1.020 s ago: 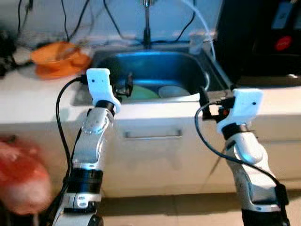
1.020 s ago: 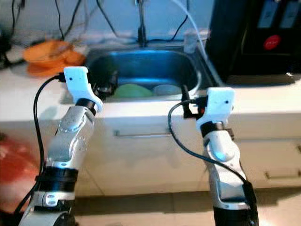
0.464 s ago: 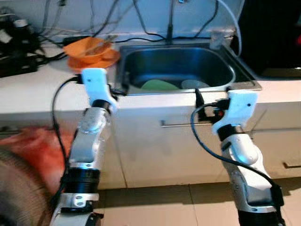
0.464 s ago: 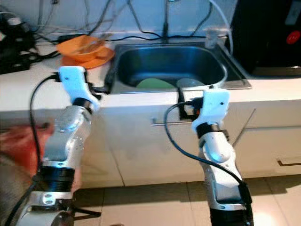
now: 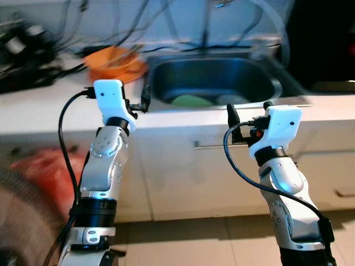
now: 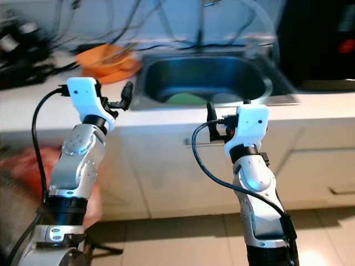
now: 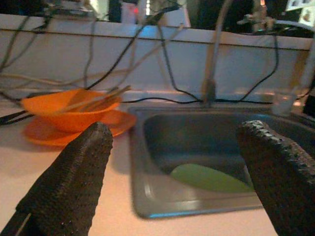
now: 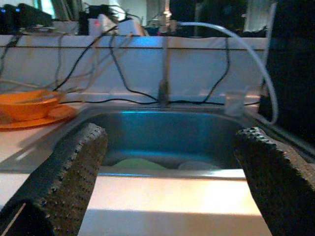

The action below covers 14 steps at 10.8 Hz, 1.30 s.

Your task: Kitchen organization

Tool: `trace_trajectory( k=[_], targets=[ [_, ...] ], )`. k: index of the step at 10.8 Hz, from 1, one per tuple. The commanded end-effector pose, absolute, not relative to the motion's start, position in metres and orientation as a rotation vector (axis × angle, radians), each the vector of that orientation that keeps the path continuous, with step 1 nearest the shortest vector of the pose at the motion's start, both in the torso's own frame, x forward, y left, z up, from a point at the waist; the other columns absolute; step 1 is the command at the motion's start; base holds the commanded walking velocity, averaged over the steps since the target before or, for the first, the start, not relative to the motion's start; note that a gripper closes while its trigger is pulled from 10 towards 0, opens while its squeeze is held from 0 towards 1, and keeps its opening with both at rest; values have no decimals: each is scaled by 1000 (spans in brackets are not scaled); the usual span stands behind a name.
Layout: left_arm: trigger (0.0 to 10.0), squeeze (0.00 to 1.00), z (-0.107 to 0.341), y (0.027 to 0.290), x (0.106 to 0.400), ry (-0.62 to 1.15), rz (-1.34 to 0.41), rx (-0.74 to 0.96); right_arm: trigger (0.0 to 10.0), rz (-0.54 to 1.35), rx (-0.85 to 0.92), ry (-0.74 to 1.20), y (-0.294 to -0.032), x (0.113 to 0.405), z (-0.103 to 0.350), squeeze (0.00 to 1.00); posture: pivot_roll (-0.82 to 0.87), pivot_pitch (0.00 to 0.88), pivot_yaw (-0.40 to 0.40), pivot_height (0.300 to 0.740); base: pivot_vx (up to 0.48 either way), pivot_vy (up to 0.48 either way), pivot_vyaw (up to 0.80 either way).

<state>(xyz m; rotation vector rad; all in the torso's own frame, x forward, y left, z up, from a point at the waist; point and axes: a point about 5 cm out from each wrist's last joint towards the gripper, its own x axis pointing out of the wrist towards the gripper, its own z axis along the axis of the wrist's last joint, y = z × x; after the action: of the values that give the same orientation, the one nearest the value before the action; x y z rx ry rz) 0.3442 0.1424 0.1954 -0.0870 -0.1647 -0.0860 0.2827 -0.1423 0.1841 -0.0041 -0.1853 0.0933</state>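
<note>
- The left claw is spread wide and empty, held over the white worktop just beside the sink.
- The right claw is likewise spread, at the worktop's front edge.
- A green plate lies in the sink.
- An orange bowl sits on an orange plate, near the sink.
</note>
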Motion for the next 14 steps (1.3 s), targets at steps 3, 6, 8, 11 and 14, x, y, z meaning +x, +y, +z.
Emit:
trace_trajectory(
  k=[3, 6, 8, 11, 14],
  targets=[
    [10000, 0, 203, 141, 345, -184, -78, -93, 10000, 93, -10, -207, -143, 284, 189, 255, -8, 0, 50, 740, 480, 0, 0],
    [10000, 0, 224, 144, 345, -267, -60, -89, 10000, 157, -43, -278, -132, 283, 208, 255, -4, 0, 49, 740, 480, 0, 0],
    [10000, 0, 242, 145, 345, -329, -48, -93, 10000, 190, -36, -374, -126, 284, 239, 259, -5, 0, 49, 740, 480, 0, 0],
    [10000, 0, 246, 149, 344, -340, -2, -82, 10000, 236, -23, -429, -121, 282, 259, 255, -6, 0, 44, 740, 80, 0, 0],
    [10000, 0, 240, 154, 345, -313, 33, -76, 10000, 261, -31, -413, -117, 281, 258, 251, -5, 0, 44, 740, 0, 0, 0]
  ],
)
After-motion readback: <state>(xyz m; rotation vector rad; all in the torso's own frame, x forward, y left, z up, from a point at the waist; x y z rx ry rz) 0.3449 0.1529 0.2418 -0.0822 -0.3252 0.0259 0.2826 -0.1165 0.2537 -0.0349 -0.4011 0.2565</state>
